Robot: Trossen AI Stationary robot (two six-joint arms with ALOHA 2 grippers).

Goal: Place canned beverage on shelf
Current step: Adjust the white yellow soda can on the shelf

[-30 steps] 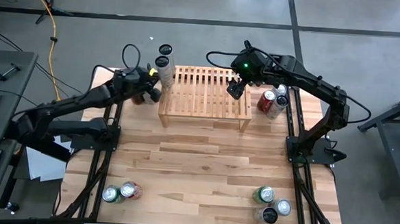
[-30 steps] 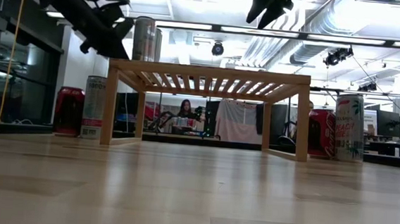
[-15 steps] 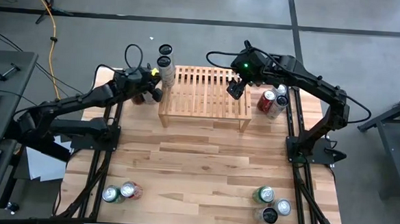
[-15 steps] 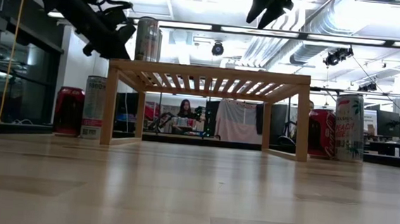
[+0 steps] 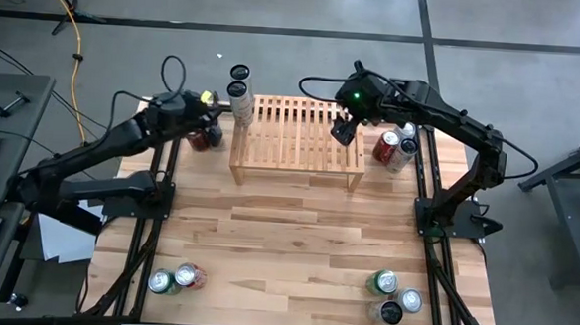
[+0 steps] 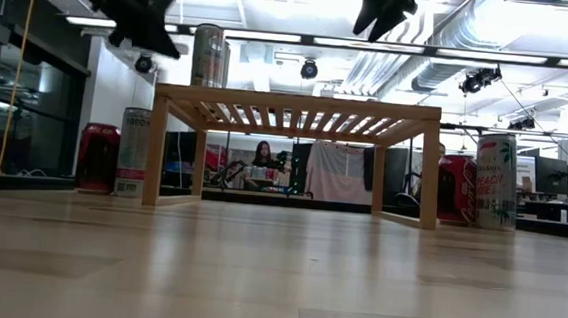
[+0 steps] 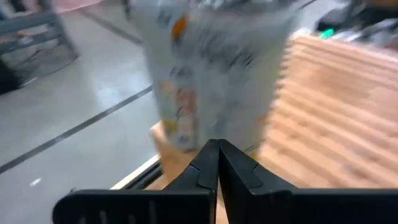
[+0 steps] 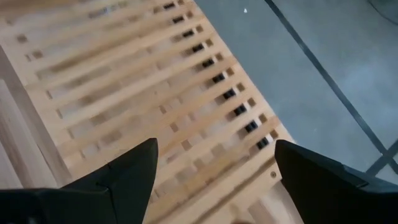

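My left gripper (image 5: 212, 131) hangs beside the shelf's left end, fingers pressed together on nothing; my right gripper (image 5: 341, 131) hovers spread wide and empty over the right end. The shelf (image 5: 296, 133) is a slatted light-wood rack at the back of the table (image 5: 286, 242). Two tall pale cans stand upright on its back-left corner, so I judge two placed. Others wait on the table: red cans (image 5: 392, 148) beside the shelf's right end, and more along the front edge.
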